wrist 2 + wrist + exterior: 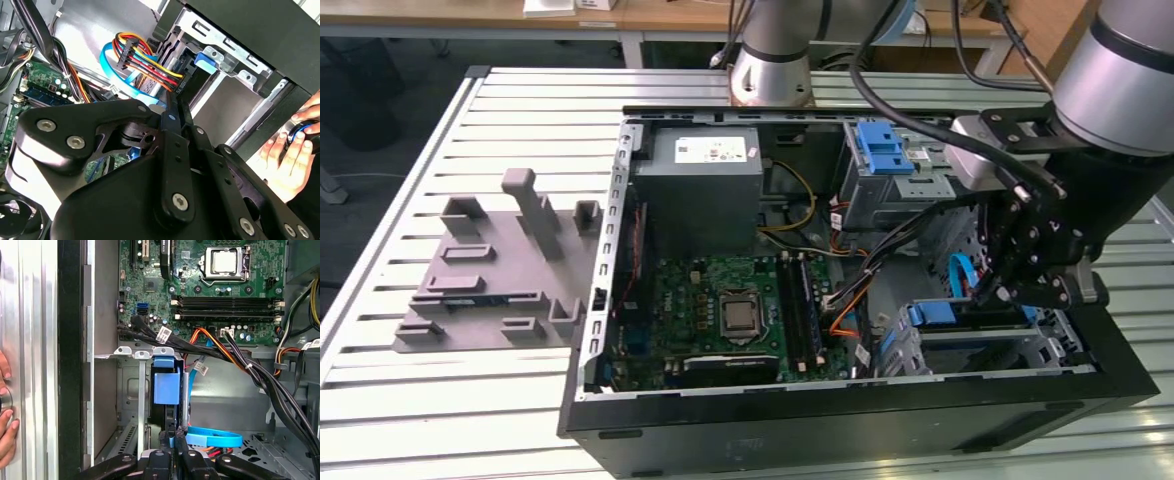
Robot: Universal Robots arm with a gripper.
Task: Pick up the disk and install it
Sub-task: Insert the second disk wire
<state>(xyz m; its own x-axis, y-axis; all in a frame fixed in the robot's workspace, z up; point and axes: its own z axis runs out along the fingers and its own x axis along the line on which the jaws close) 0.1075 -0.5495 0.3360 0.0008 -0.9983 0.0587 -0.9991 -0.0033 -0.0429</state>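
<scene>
The disk (947, 316) stands on edge in the metal drive cage (1061, 350) at the case's front corner, on the exterior view's right. Its blue end handle (166, 382) points toward the motherboard, and that handle (207, 58) sits at the cage mouth. My gripper (998, 296) reaches down into the case from above. Its fingers (172, 434) are pressed close together, and the tips rest against the disk's upper edge just behind the handle. In the second wrist view the gripper (174, 102) points between the cable bundle and the cage.
Black and coloured cables (240, 360) and a blue flat cable (215, 437) lie beside the cage. The motherboard (727, 310), grey power supply (707, 165) and blue-latched upper bay (887, 150) share the case. A grey fixture (494, 270) lies on the table. A hand (5, 410) rests outside the case.
</scene>
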